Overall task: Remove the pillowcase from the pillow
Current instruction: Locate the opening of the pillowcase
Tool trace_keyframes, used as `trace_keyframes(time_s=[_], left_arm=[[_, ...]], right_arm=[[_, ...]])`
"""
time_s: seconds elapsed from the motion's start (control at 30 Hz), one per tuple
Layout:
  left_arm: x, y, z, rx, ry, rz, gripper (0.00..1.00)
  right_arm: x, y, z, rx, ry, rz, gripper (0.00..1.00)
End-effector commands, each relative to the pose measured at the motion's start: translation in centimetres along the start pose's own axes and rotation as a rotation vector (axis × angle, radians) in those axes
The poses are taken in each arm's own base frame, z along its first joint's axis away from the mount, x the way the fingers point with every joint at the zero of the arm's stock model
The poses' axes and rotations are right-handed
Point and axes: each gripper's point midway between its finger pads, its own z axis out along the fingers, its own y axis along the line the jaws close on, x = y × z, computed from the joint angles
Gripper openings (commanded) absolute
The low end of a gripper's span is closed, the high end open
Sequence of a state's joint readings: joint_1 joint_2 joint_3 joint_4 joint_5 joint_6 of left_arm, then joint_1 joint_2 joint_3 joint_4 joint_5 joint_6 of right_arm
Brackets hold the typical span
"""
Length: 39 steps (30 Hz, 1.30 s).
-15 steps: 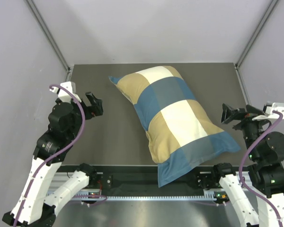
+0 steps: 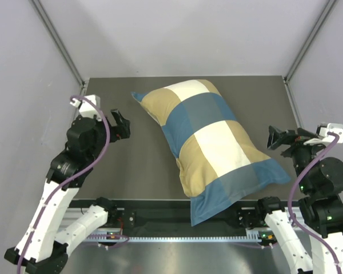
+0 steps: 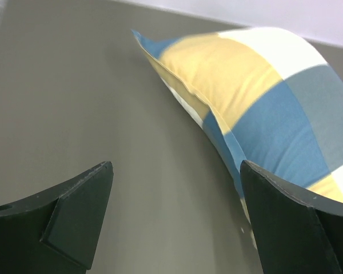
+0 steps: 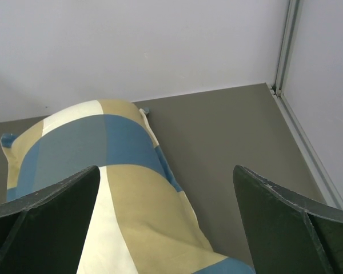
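The pillowcase (image 2: 208, 140), in big checks of blue, tan and cream, lies diagonally across the dark table and bulges full. Its blue open end droops over the near table edge. The pillow is hidden inside it. My left gripper (image 2: 119, 127) hovers open left of the pillowcase (image 3: 257, 97), apart from it, with only bare table between its fingers (image 3: 80, 211). At the right, my right gripper (image 2: 279, 140) stands open beside the cover's near right part. In the right wrist view the pillowcase (image 4: 103, 165) lies below and ahead of my open gripper (image 4: 166, 228).
Grey walls close in the dark table (image 2: 131, 165) on three sides, with metal corner posts (image 2: 306, 45) at the back. A rail with cables (image 2: 160, 225) runs along the near edge between the arm bases.
My left arm has swung toward the pillowcase, its gripper a little further right and further back. The right arm and the pillowcase have not moved.
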<state>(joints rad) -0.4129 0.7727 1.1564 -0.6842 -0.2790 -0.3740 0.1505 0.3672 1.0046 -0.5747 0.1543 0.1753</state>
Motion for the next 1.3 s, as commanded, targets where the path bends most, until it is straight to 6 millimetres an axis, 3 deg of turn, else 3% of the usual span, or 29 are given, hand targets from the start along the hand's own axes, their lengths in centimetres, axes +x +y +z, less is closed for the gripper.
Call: trace_keyframes(time_s=[0.0, 0.03, 0.07, 0.13, 0.17, 0.27, 0.33, 0.43, 0.73, 0.93, 1.23, 1.27], left_arm=[[2.4, -3.2, 2.2, 0.133, 0.100, -0.059, 0.96], [3.2, -4.9, 2.3, 0.214, 0.137, -0.107, 0.96], [4.9, -5.3, 3.1, 0.233, 0.175, -0.133, 0.95], [5.4, -7.8, 3.9, 0.354, 0.176, -0.192, 0.95], [7.2, -9.0, 4.0, 0.397, 0.222, -0.230, 0.95], [9.6, -12.1, 4.7, 0.482, 0.274, -0.238, 0.95], [11.4, -14.5, 5.0, 0.532, 0.317, -0.225, 0.95], [13.1, -16.2, 5.8, 0.549, 0.347, -0.224, 0.96], [16.6, -14.8, 9.4, 0.404, 0.380, -0.253, 0.97], [18.3, -13.0, 10.7, 0.298, 0.377, -0.253, 0.97], [20.1, -15.3, 12.2, 0.381, 0.387, -0.294, 0.94], [20.4, -15.4, 12.5, 0.380, 0.392, -0.291, 0.83]], right_arm=[[-0.5, -0.1, 0.1, 0.013, 0.001, -0.005, 1.00], [-0.3, -0.1, 0.2, 0.013, 0.008, -0.002, 1.00], [-0.2, 0.0, 0.2, 0.011, 0.013, 0.004, 1.00], [0.5, -0.1, 0.4, 0.013, 0.034, 0.006, 1.00], [0.7, 0.1, 0.5, 0.007, 0.043, 0.011, 1.00], [2.2, 0.1, 0.7, 0.013, 0.104, 0.037, 1.00], [3.9, 0.5, 0.9, -0.006, 0.164, 0.049, 1.00], [6.2, 0.7, 1.1, -0.013, 0.236, 0.066, 1.00], [7.2, 1.2, -0.1, -0.052, 0.272, 0.079, 1.00], [9.4, 1.7, -0.7, -0.078, 0.340, 0.110, 1.00], [12.0, 4.4, -2.5, -0.208, 0.496, 0.208, 1.00], [12.0, 5.1, -3.0, -0.245, 0.510, 0.220, 1.00]])
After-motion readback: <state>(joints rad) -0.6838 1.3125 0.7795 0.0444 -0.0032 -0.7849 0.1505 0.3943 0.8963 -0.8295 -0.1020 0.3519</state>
